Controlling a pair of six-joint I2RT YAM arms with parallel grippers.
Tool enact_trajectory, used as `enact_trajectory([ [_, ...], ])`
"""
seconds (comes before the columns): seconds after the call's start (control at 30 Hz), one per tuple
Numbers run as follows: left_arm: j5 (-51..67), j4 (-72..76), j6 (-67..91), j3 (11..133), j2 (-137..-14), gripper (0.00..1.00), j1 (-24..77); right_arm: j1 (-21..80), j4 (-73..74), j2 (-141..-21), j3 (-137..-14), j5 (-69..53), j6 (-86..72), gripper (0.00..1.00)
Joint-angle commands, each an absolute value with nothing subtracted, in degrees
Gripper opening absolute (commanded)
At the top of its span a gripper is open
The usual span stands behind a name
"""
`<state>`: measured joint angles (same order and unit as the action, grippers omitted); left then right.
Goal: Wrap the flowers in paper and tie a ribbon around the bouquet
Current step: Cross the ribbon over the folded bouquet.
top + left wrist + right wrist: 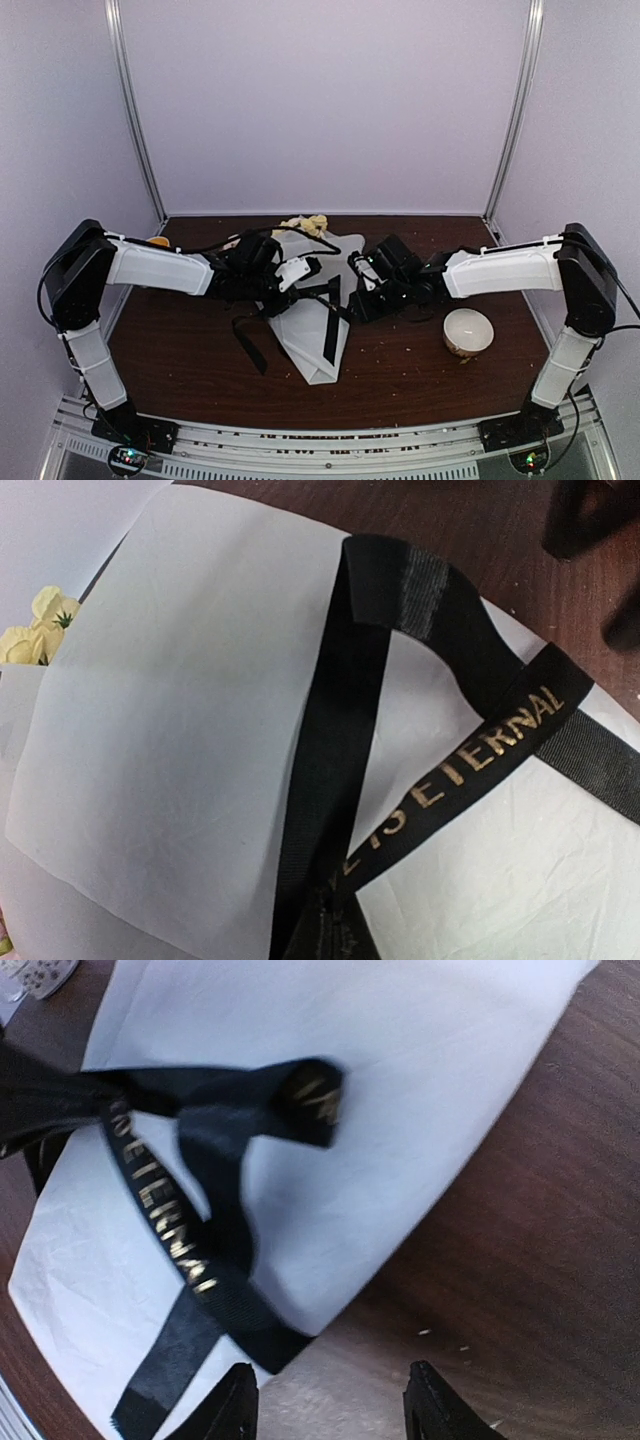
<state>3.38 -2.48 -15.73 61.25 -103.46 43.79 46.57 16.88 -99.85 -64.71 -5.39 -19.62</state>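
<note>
Bouquet [315, 335] flat on the counter [400, 375], midway between the two arms, narrow end toward the near edge, wide end away. Paper [180, 730] already folded over into a cone, pale and lightly creased. Flowers [302, 226] poking out at the far end, yellow blooms only just visible past the paper's edge in the left wrist view. Ribbon [335, 730] black, gold-lettered "ETERNAL", laid across the cone in a loose crossing. Two strands meeting at the bottom of the left wrist view, one folded end lying free on the paper, a tail trailing onto the counter left of the cone. No knot visible anywhere.

Left jaws closed, seemingly pinching the ribbon where both strands converge. Right jaws apart, fingertips [235, 1405] hovering over bare counter just beside the cone's edge, nothing between them, ribbon end near but untouched.

Judged step: wrapping done, tying under way, at the stage of crossing ends and forming a first loop. Next move, by guess: right jaws onto the free folded end, then through or under the crossing, with the left pinch kept taut. Calls for a low, precise approach: floppy ribbon, thin paper, easy to snag or drag the cone. White bowl [467, 332] off to the right, well apart from the work.
</note>
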Motion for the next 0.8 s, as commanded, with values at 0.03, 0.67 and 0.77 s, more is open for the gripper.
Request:
enact_trajectory([
  [0.03, 5.1, 1.5, -14.3, 60.4, -104.2, 0.0, 42.9, 52.9, 7.5, -98.2, -61.0, -2.2, -25.5, 0.51],
  [0.67, 6.5, 1.5, -13.5, 60.0, -104.0, 0.0, 42.5, 55.5, 11.2, -107.0, -67.7, -1.1, -29.0, 0.48],
  [0.77, 6.5, 1.2, -13.6, 60.1, -103.9, 0.0, 42.5, 55.5, 10.1, -107.4, -67.3, -1.6, -29.2, 0.42],
])
